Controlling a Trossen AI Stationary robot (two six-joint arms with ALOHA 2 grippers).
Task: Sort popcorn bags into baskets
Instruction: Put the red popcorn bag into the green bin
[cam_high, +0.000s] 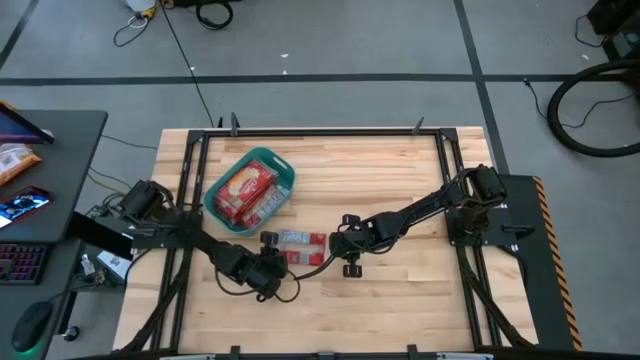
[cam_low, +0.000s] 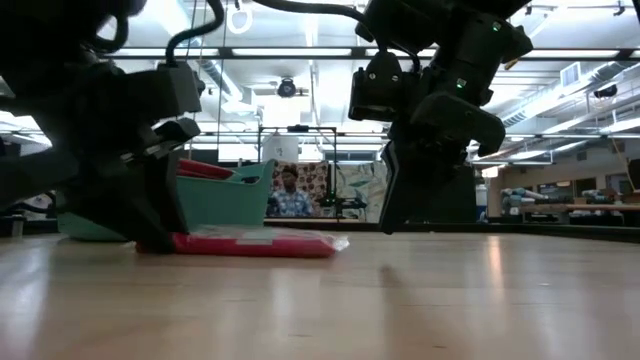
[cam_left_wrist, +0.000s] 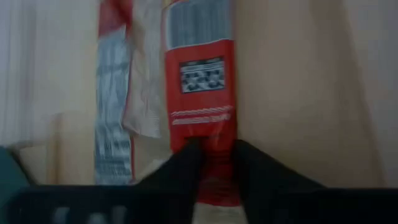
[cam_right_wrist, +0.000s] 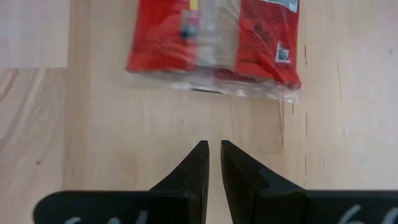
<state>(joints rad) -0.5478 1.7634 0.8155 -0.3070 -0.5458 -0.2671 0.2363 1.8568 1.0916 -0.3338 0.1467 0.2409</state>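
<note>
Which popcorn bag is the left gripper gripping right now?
The left gripper pinches the end of the popcorn bag on the table beside the teal basket; the others lie inside the basket.

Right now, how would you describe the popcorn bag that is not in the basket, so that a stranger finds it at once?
Find the teal basket on the wooden table. Just outside it, toward the table's middle, a red popcorn bag lies flat between the left gripper and the right gripper. Unlike the bags in the basket, it lies on bare wood.
</note>
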